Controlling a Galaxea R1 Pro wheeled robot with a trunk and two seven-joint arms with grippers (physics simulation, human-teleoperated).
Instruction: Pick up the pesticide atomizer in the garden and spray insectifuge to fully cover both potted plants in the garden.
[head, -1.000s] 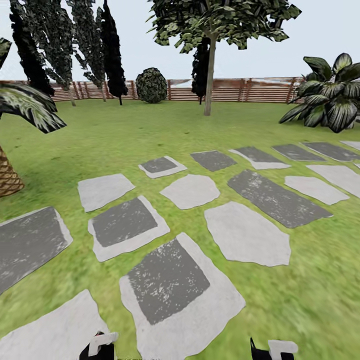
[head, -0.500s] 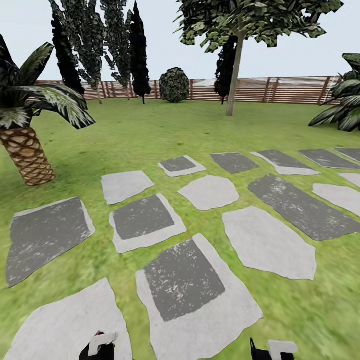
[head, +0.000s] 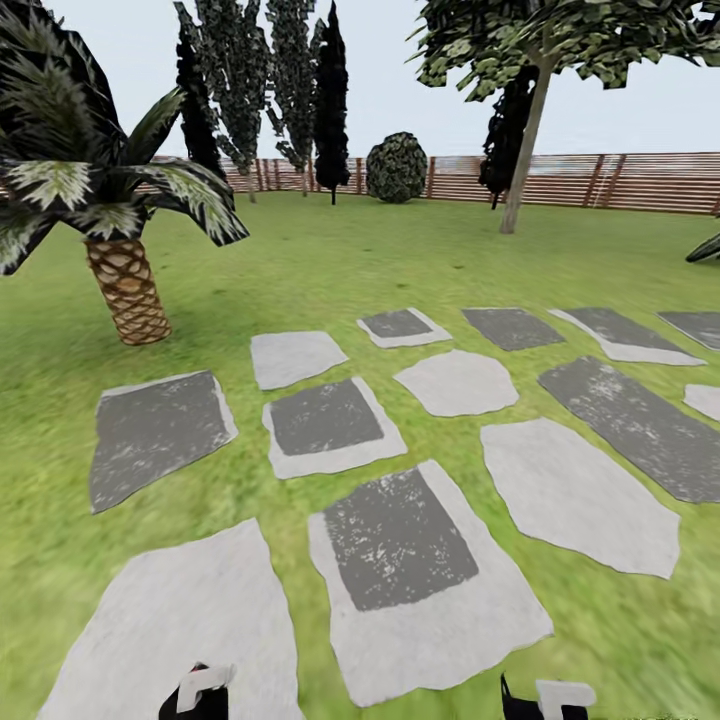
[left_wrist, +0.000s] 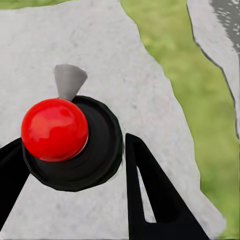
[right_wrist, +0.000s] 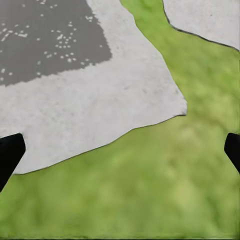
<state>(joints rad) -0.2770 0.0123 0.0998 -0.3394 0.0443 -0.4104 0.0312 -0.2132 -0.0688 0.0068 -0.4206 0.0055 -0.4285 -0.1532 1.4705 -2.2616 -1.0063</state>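
I am in the garden (head: 330, 270), a green lawn with grey stepping slabs and a brown slatted fence (head: 600, 180) at the back. The potted plants are out of view. My left gripper (left_wrist: 75, 140) holds the pesticide atomizer; between its black fingers (left_wrist: 150, 200) is the atomizer's red ball on a black round disc (left_wrist: 95, 150) over a pale slab. My right gripper (right_wrist: 122, 142) is open wide and empty above grass and a slab edge. Both wrists peek in along the head view's lower edge, left (head: 205, 690) and right (head: 545, 697).
A palm with a scaly trunk (head: 128, 290) stands on the lawn at the left. Dark cypresses (head: 330, 110), a round bush (head: 396, 168) and a leafy tree (head: 528, 130) line the fence. Pale and dark slabs (head: 400, 530) spread ahead and to the right.
The whole head picture has slid to the right, so the camera has turned left. The palm has come fully into view and the striped plant at the right has nearly left it.
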